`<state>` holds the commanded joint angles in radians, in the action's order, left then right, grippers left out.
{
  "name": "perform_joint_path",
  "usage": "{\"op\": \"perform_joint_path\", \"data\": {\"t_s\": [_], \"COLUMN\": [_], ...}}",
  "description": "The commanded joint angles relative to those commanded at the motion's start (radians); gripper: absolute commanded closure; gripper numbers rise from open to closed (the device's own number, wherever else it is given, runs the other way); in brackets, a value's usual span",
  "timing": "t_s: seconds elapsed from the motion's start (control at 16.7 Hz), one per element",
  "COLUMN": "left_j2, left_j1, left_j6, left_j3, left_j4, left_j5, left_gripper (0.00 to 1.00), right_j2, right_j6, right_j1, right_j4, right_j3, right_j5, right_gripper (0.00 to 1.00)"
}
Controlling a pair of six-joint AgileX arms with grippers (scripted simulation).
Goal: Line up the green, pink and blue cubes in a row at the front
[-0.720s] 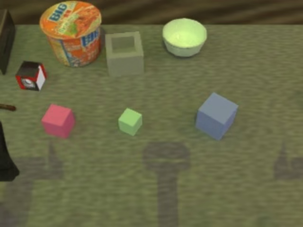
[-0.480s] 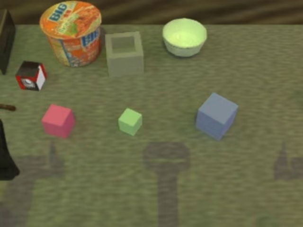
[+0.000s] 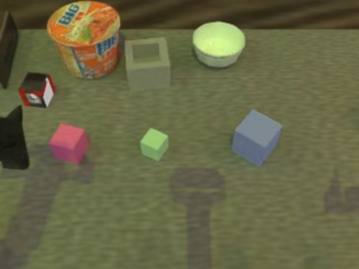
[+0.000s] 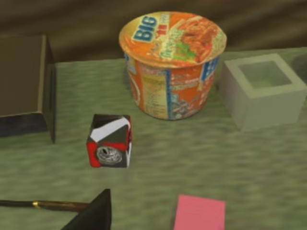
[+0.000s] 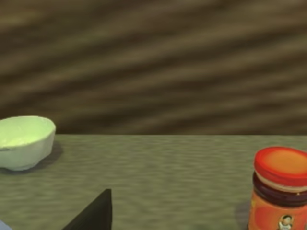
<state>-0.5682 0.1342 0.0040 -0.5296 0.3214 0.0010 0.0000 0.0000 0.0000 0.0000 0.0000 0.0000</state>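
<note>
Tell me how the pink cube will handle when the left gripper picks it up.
The pink cube looks like a solid block with flat faces, so it probably grips squarely and stays rigid. Resting flat, it seems unlikely to roll. The left gripper is beside it.

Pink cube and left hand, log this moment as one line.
left hand: beside pink cube, not holding it | green cube, blue cube: untouched on table | right arm: out of top view
</note>
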Motion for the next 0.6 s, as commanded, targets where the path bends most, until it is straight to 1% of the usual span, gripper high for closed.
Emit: {"op": "perform_joint_path", "data": {"t_s": [0.42,0.6], "left_j2": [-0.842,-1.154], "left_j1": [0.161,0.227], "left_j6": [0.01,0.013], "left_j3": [-0.653,-0.903], "left_j4": [0.411,0.576], "left_j5": [-0.002,-0.001], "left_gripper": [0.0,0.0], "right_j2": [0.0,0.0], "right_j6": [0.0,0.0], "right_j1": [0.0,0.0], "right_j4": [0.0,0.0], "right_j3": [0.0,0.0], "right_j5": [0.0,0.0], "right_gripper": [0.0,0.0]}}
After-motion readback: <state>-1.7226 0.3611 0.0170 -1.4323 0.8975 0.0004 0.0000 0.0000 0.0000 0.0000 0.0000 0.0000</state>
